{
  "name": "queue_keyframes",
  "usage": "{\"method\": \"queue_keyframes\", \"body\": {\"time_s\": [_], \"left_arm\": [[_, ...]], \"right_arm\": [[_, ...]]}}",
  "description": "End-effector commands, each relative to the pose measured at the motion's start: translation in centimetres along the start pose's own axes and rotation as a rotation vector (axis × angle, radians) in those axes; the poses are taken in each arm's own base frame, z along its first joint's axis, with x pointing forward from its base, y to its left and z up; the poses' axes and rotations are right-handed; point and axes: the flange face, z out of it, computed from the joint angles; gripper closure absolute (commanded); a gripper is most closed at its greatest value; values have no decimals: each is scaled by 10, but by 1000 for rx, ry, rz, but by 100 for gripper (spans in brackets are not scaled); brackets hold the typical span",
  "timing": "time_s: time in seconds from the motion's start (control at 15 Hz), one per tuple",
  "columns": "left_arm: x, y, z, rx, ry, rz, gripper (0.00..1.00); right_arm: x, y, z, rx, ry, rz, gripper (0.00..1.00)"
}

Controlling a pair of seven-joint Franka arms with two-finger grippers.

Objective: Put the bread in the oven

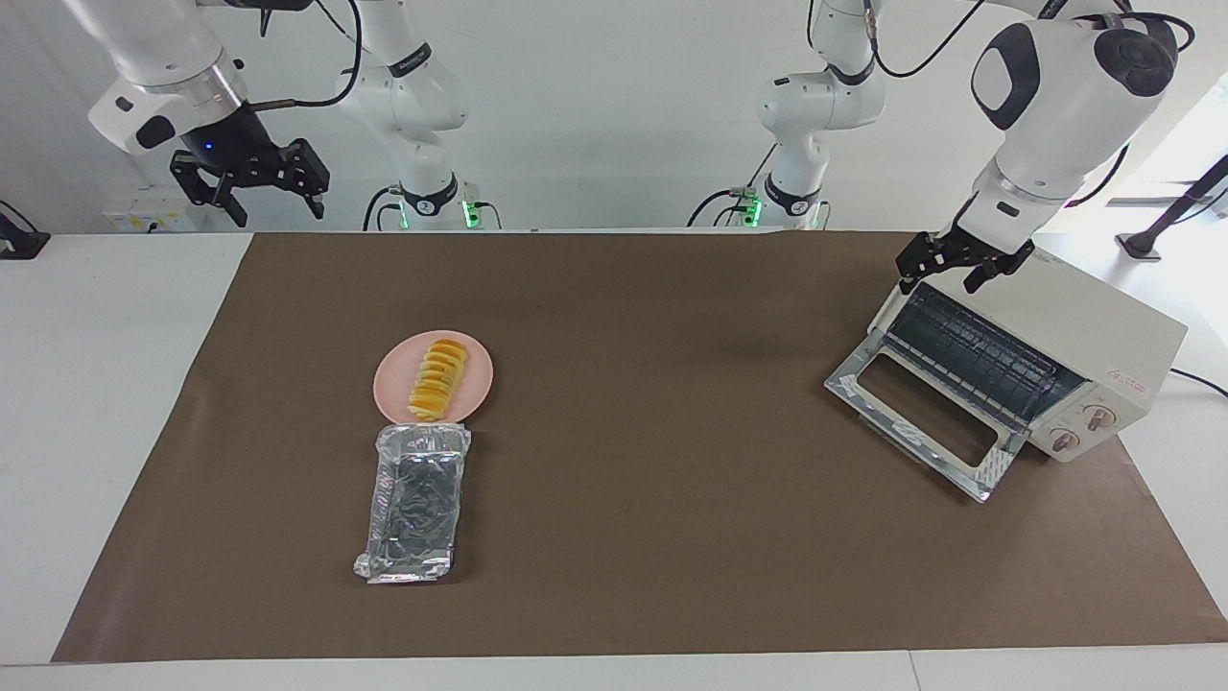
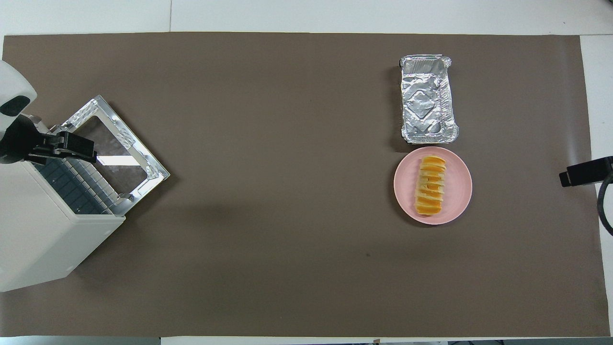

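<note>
1. The right gripper [image 1: 251, 192] hangs in the air above the edge of the desk [image 1: 115, 403] at the right arm's end, well clear of everything on it; its fingers [image 1: 315, 204] stand apart and hold nothing.
2. A round pink plate [image 1: 478, 384] sits on the brown mat [image 1: 672, 537] toward the right arm's end of the desk, and the bread [image 1: 438, 381], a short loaf of yellow-orange slices in a row, lies on it, lengthwise toward the robots.
3. A crinkled silver foil tray [image 1: 414, 501] lies on the mat just beside the plate, farther from the robots, its near rim almost meeting the plate's edge; nothing lies in it.
4. The oven [image 1: 1103, 331], cream-white and set at an angle, stands at the left arm's end of the desk with its glass door [image 1: 923, 415] dropped fully open onto the mat; the wire rack [image 1: 979, 360] inside is bare.
5. The left gripper [image 1: 964, 269] hovers at the top front edge of the oven, over the open mouth; its fingers [image 1: 907, 267] are spread and grip nothing.
6. The bread and the oven lie well apart, at different ends of the mat.
</note>
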Motion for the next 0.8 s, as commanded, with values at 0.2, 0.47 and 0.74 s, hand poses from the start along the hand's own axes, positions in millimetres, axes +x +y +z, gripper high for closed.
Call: {"method": "queue_keyframes", "body": {"time_s": [0.2, 0.47, 0.74], "left_arm": [[-3, -2, -6, -13, 3, -2, 0], [-3, -2, -6, -13, 3, -2, 0], [-3, -2, -6, -13, 3, -2, 0]], "right_arm": [[-7, 1, 0, 0, 10, -16, 0], [-7, -1, 12, -16, 59, -13, 0], [9, -12, 56, -18, 71, -32, 0]]}}
